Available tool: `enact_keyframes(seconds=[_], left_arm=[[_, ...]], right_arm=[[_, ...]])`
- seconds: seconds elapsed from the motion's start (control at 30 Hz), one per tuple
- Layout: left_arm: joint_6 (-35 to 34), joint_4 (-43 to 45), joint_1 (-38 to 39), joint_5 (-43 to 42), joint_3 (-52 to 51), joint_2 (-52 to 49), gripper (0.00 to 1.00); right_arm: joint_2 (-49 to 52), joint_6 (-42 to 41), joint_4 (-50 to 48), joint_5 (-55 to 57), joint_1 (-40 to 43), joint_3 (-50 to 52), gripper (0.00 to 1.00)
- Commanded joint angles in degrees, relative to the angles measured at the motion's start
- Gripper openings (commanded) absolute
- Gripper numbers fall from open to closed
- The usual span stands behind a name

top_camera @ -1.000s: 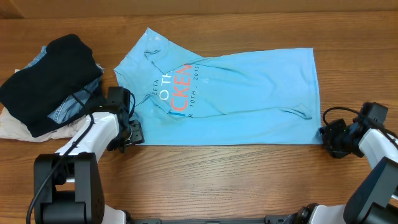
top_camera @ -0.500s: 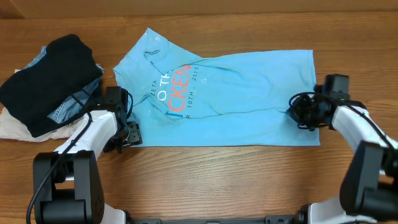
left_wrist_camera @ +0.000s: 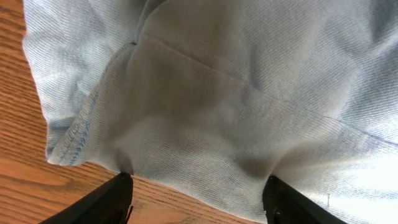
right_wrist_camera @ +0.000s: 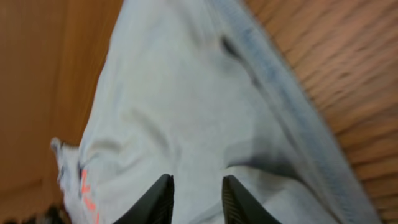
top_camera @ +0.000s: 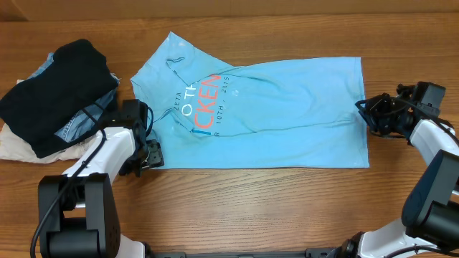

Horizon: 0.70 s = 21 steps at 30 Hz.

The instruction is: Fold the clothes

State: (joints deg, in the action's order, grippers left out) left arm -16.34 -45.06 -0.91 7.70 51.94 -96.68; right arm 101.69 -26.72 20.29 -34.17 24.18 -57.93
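Observation:
The clothes are chiefly a sky-blue T-shirt [top_camera: 287, 107] with white and orange lettering, spread flat across the middle of the table. My left gripper [top_camera: 148, 154] rests at its lower left corner. In the left wrist view this gripper [left_wrist_camera: 198, 186] is open, and the shirt's hem [left_wrist_camera: 236, 81] lies between its wide-set fingertips. My right gripper [top_camera: 362, 115] sits at the shirt's right edge. Its fingers [right_wrist_camera: 163, 190] stand a little apart over the fabric [right_wrist_camera: 174, 106] and pinch nothing.
A pile of other clothes sits at the left: a black garment [top_camera: 61, 86] on top, denim-blue cloth [top_camera: 90, 118] under it, and cream cloth [top_camera: 18, 147] at the bottom. Bare wooden table [top_camera: 251, 201] runs along the front edge.
My right gripper swung from beyond the shirt's lower right corner onto its right part and closed there. It has since drawn back to the right edge with its jaws parted. The left arm stayed still.

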Motion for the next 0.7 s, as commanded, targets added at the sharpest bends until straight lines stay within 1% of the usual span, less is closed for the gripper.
enact_keyframes(seconds=[0.0,0.03,0.1,0.13,0.17,0.23,0.3,0.33,0.37,0.4,0.43,0.53,0.57,0.6,0.67], left_arm=[[1.40,-6.51,-0.79,-1.97,6.75,-1.53,0.74],[2.12,-10.03,-0.72,-4.33,10.21,-1.42,0.76],[6.38,-17.44,-0.04,-12.44,18.86,-0.92,0.84],[10.62,-21.20,0.81,-19.74,24.37,-0.70,0.91],[13.09,-22.97,1.42,-25.42,28.30,-0.68,0.99],[14.01,-23.23,1.68,-32.92,34.01,-0.68,1.00],[14.01,-20.26,1.64,-37.86,38.03,-0.68,1.00],[13.86,-16.98,1.64,-38.42,39.56,-0.70,1.00],[12.61,-13.94,1.64,-37.48,40.26,-0.70,0.94],[8.35,-9.27,1.70,-34.34,40.46,-0.79,0.91],[6.08,-6.88,1.75,-32.50,40.46,-1.14,0.89],[1.57,-1.46,2.12,-27.12,40.46,-4.68,0.88],[-1.75,1.22,2.45,-26.82,40.48,-8.66,0.89],[-5.22,4.22,2.91,-28.37,40.48,-13.05,0.90],[-8.92,8.37,3.45,-31.95,40.48,-18.51,0.88]], right_arm=[[-1.33,4.96,0.70,-10.88,-0.09,-3.50,0.53],[-1.36,6.23,2.64,-10.95,-0.35,-5.33,0.56],[-1.36,9.66,8.57,-10.51,-1.44,-11.39,0.62],[-1.33,9.66,10.99,-9.22,-2.16,-14.34,0.63],[-1.33,9.66,12.68,-8.00,-2.69,-16.65,0.63],[-1.33,9.60,14.10,-5.27,-3.39,-20.17,0.65],[-1.27,8.61,13.94,-3.41,-3.69,-21.70,0.65],[-1.27,7.48,13.11,-1.77,-3.80,-22.01,0.65],[-1.25,6.67,12.00,-0.15,-3.89,-22.01,0.65],[-0.87,5.49,10.75,1.51,-3.93,-22.01,0.65],[-0.59,4.92,10.03,2.01,-3.93,-22.01,0.66],[1.55,2.16,5.64,2.89,-3.93,-22.01,0.68],[3.23,-0.09,2.25,2.89,-3.96,-22.01,0.69],[4.33,-1.27,0.44,2.95,-3.93,-22.01,0.69],[5.25,-1.86,-0.90,3.34,-3.93,-22.01,0.70]])
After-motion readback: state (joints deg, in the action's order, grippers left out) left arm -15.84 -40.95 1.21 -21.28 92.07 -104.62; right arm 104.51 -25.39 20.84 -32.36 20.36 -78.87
